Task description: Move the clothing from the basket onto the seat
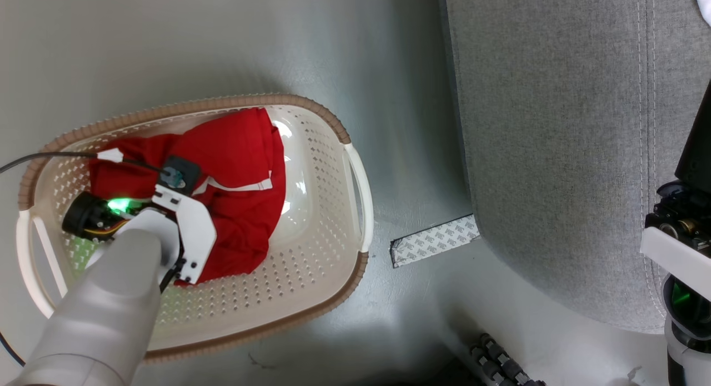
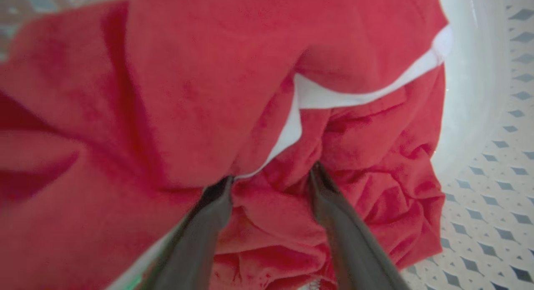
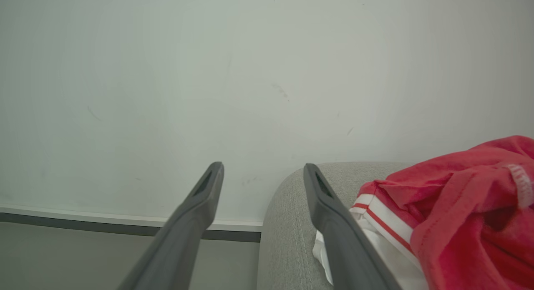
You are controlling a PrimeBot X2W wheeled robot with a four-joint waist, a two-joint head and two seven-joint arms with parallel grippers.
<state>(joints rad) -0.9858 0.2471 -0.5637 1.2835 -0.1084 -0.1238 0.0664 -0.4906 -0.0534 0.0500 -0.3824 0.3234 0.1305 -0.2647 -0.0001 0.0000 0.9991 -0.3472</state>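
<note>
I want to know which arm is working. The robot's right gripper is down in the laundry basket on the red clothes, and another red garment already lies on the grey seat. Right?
No, it is the left gripper down in the laundry basket on the red clothes, as the head view shows. The rest is right.

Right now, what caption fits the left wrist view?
Left hand open, tips pressing into red clothing bunched in the basket, white trim just ahead.
</note>
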